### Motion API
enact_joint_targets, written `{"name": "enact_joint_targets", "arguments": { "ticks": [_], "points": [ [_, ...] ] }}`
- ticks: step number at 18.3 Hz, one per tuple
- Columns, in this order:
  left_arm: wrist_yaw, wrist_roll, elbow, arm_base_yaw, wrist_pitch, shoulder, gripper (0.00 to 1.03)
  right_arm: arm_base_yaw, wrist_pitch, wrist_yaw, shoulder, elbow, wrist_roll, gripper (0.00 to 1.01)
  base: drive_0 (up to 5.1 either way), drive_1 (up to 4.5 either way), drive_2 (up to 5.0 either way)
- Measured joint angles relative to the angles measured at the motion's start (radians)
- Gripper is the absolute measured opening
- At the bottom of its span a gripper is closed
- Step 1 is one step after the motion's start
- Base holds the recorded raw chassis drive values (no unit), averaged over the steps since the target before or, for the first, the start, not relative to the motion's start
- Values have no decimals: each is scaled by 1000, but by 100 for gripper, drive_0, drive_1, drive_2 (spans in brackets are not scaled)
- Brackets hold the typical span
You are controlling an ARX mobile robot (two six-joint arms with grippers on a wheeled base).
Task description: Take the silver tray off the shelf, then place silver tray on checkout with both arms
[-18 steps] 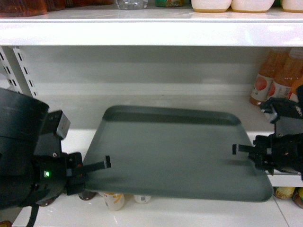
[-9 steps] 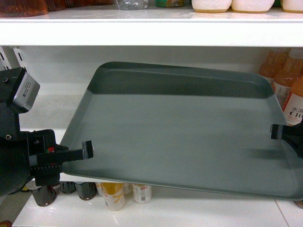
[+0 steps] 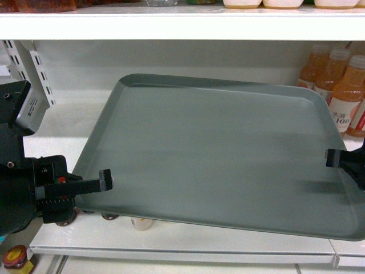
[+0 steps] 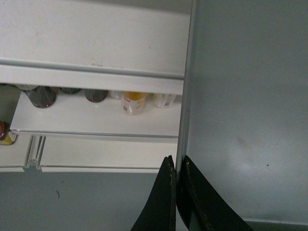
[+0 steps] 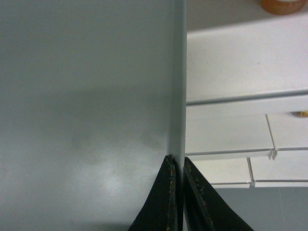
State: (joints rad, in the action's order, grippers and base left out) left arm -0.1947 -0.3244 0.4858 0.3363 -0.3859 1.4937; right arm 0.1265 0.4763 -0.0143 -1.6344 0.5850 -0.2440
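The silver tray (image 3: pixel 217 154) is a big grey-green rectangle held in the air in front of the white shelf (image 3: pixel 177 242), its near edge out past the shelf lip. My left gripper (image 3: pixel 104 180) is shut on the tray's left rim (image 4: pixel 185 96), one black finger on each side (image 4: pixel 178 161). My right gripper (image 3: pixel 332 157) is shut on the right rim (image 5: pixel 178 86), pinching it the same way (image 5: pixel 176 161). The checkout is out of view.
Orange juice bottles (image 3: pixel 336 94) stand at the back right of the shelf. Dark and pale bottles (image 4: pixel 132 102) sit on the lower shelf under the tray. An upper shelf board (image 3: pixel 182 25) runs overhead, with a perforated upright (image 3: pixel 40 71) at the left.
The tray has risen off the shelf board and come toward me, filling far more of the head view. In the last half second the shelves and the bottles on them have shifted in the view.
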Motion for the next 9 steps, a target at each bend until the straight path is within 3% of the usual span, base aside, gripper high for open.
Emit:
{"name": "enact_joint_targets", "arguments": {
  "ticks": [9],
  "points": [
    [-5, 8, 0, -1, 3, 0, 3, 5, 2, 1, 0, 0, 0, 3, 16, -417, 450]
  ]
}}
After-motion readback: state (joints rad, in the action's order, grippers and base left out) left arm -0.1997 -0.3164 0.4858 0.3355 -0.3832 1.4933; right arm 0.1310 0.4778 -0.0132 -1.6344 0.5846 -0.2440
